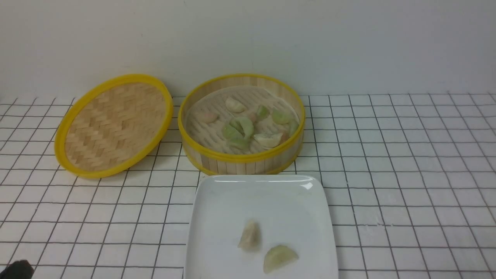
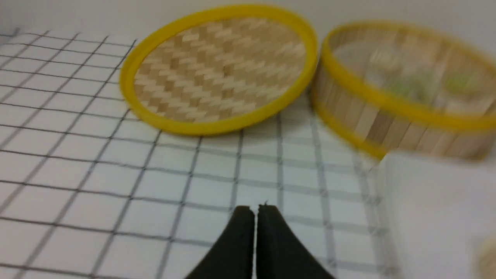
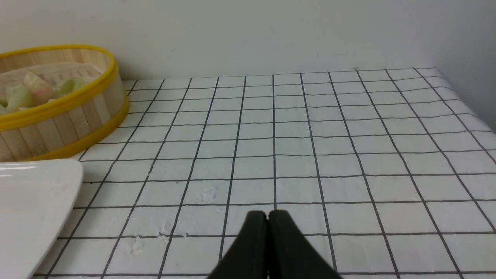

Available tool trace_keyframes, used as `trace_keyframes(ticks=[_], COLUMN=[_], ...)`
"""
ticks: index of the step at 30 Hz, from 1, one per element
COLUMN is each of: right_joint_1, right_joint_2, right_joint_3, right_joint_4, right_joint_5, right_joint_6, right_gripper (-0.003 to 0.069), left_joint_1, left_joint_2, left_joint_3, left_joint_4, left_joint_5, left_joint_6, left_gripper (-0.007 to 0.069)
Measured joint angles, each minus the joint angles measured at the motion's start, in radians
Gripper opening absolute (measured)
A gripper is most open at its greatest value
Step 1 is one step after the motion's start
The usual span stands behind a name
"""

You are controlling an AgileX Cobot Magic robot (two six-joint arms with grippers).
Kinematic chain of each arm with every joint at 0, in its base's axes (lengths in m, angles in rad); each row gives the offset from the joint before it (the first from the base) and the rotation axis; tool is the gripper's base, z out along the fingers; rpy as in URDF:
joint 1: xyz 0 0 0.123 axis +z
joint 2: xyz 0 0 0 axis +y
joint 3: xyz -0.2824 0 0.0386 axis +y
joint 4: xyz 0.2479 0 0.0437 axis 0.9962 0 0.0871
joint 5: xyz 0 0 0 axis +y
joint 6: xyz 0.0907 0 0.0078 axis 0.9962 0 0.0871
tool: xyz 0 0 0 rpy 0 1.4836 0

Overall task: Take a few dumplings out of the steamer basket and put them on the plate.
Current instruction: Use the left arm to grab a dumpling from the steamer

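The steamer basket (image 1: pixel 240 157) stands at the back centre with several green, cream and pinkish dumplings (image 1: pixel 242 126) on its slatted floor. In front of it lies the white plate (image 1: pixel 217 201), carrying a cream dumpling (image 1: pixel 250 235) and a pale green one (image 1: pixel 279 257). My left gripper (image 2: pixel 255 209) is shut and empty, low over the cloth to the left of the plate (image 2: pixel 434 209); only a dark tip of it (image 1: pixel 17 268) shows in the front view. My right gripper (image 3: pixel 267 214) is shut and empty over the cloth to the right of the plate (image 3: pixel 35 193) and basket (image 3: pixel 66 116).
The flat woven lid (image 1: pixel 114 124) with its yellow rim rests at a tilt to the left of the basket. A white cloth with a black grid (image 1: pixel 407 174) covers the table, and a pale wall runs behind. The table's right edge (image 3: pixel 469 104) shows in the right wrist view.
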Motion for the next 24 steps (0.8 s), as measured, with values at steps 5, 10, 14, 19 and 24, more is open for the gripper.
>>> trace_keyframes(ticks=[5, 10, 14, 19, 24], right_joint_1=[0.000, 0.000, 0.000, 0.000, 0.000], right_joint_2=[0.000, 0.000, 0.000, 0.000, 0.000], right_joint_3=[0.000, 0.000, 0.000, 0.000, 0.000], right_joint_4=[0.000, 0.000, 0.000, 0.000, 0.000], right_joint_5=[0.000, 0.000, 0.000, 0.001, 0.001], right_joint_6=[0.000, 0.000, 0.000, 0.000, 0.000], right_gripper=[-0.0010, -0.0010, -0.0010, -0.0010, -0.0010], left_joint_1=[0.000, 0.000, -0.004, -0.042, -0.096], left_joint_2=[0.000, 0.004, 0.157, 0.501, 0.944], left_joint_3=[0.000, -0.044, -0.304, -0.722, -1.089], left_joint_4=[-0.276, -0.405, -0.258, -0.003, 0.076], left_joint_5=[-0.267, -0.540, -0.398, 0.133, 0.621], left_joint_6=[-0.089, -0.123, -0.126, -0.113, 0.055], left_gripper=[-0.0006, -0.0006, -0.0006, -0.0006, -0.0006])
